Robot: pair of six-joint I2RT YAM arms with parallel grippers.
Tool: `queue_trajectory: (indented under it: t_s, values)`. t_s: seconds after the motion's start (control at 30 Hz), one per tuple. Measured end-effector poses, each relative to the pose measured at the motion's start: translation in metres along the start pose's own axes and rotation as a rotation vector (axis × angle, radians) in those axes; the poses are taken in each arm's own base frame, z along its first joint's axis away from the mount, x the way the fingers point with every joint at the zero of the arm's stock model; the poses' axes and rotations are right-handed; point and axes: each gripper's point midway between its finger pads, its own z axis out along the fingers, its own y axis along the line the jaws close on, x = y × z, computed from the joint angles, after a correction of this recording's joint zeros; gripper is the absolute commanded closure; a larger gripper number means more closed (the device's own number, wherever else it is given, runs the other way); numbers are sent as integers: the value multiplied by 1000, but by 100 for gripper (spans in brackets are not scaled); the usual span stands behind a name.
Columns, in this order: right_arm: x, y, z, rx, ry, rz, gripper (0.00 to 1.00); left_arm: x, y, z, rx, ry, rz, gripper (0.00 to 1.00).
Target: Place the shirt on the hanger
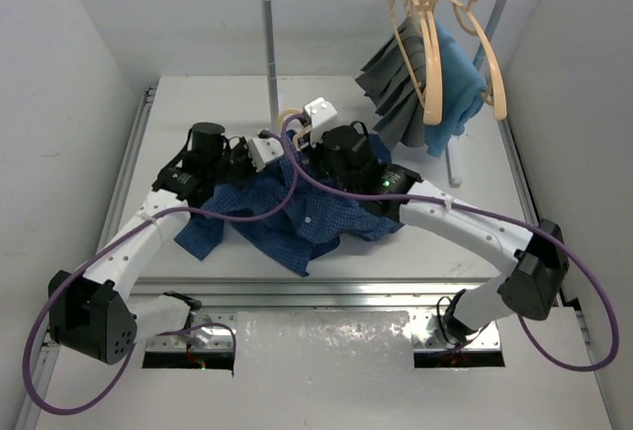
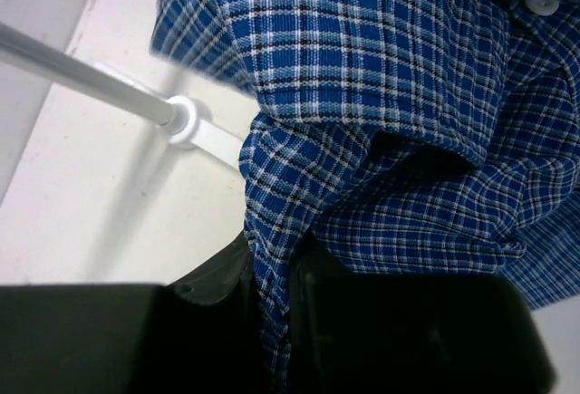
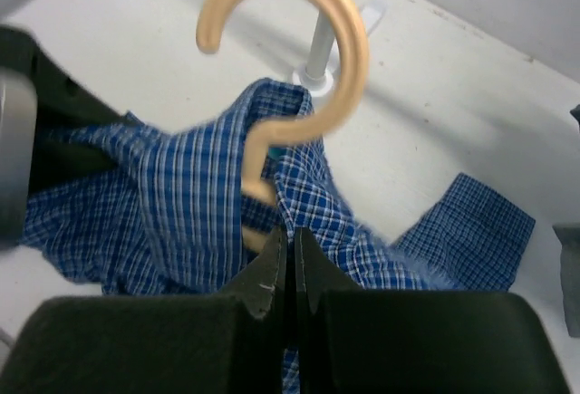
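Hanger-threading step: left fingers [image 2: 213, 296] and right fingers [image 3: 261, 278] both clench the shirt [image 1: 297, 224] beside the hanger [image 3: 352, 50], so next spread its shoulders.

we see the shirt [image 1: 297, 215], dark blue with a fine check and small white buttons, bunched in a crumpled heap on the surface [image 1: 198, 104], one cuff spread flat. the hanger [image 3: 348, 45], pale tan, stands hook-up, its neck wrapped in the shirt's cloth.

Bright even light, soft shadows, blurry wrist close-ups.
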Motion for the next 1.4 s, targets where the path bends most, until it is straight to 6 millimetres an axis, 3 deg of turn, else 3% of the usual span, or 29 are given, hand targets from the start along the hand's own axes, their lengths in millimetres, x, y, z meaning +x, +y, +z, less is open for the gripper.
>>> queue_trajectory:
  t_s: [0.2,0.23,0.37,0.43,0.53,0.6,0.7,0.83,0.93,1.03,1.23,1.4]
  values:
    - [21,-10,-30,-9,-20,3,100,-5,14,3,-62,-17,-25,100]
    - [23,-11,-34,-19,-22,0,96,-7,15,3,-69,-22,-29,100]
    - [35,0,-45,-111,-22,-32,44,-13,20,4,-87,-48,-34,100]
    - [43,9,-53,-183,-2,-74,40,-17,22,4,-93,-64,-27,100]
    - [42,15,-65,-254,-6,-134,43,-20,20,5,-77,-78,-18,100]
    - [31,17,-76,-293,-42,-165,59,-21,16,5,-57,-87,-4,100]
    - [1,22,-96,-365,-124,-215,73,-23,11,5,-23,-102,19,100]
    - [-53,24,-108,-448,-213,-238,65,-26,2,2,16,-116,46,100]
    - [-86,6,-98,-498,-245,-216,63,-28,-2,0,33,-127,62,100]
    - [-86,-11,-77,-521,-184,-195,62,-29,-4,-1,46,-130,67,100]
    - [-54,16,-52,-705,-27,-160,65,-27,-9,-2,63,-125,64,100]
    - [-42,27,-58,-780,10,-133,64,-27,-9,-3,63,-124,68,100]
